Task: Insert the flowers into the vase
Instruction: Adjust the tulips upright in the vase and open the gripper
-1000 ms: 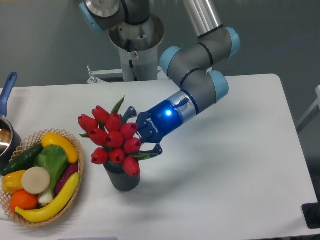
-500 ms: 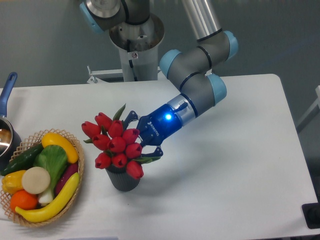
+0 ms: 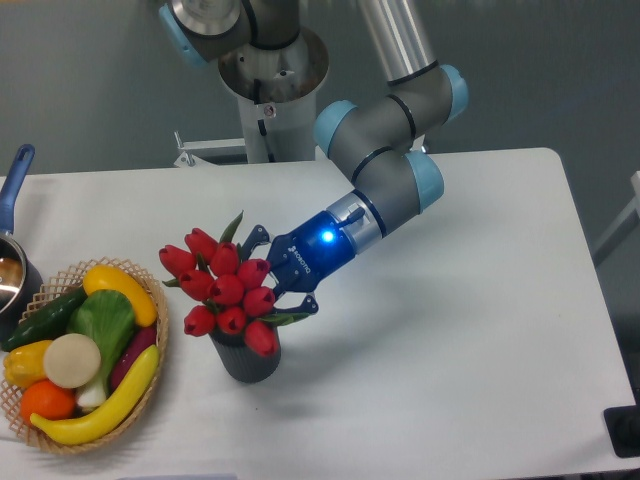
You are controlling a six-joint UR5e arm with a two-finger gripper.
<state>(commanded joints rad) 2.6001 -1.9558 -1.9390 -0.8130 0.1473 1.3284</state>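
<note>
Your flowers (image 3: 225, 289) sit as a tight bunch of closed red tulip heads with a few slim green leaves, spreading wider than the vase (image 3: 244, 357) beneath them; their lower heads overlap its mouth, and the stems are hidden, so you cannot see how deep they go. The vase is a short dark grey cylinder with ribbed sides, standing upright on the white table (image 3: 450, 330) near its front middle. Your gripper (image 3: 268, 272) reaches in from the right, just beside the bunch at head height, its dark blue fingers (image 3: 254, 238) splayed above and below the right side of the tulips; they look parted rather than clamped, though the heads cover the tips, so whether they still pinch a stem is not certain. The arm slopes down from the upper right, grey links with pale blue joint caps, and a blue light glows on the wrist. To the left, well apart from the vase, a woven wicker basket (image 3: 158, 330) holds smooth plastic toy vegetables (image 3: 85, 350) in yellow, green, orange and white. At the far left edge stands a metal pot (image 3: 10, 275) with a blue handle.
</note>
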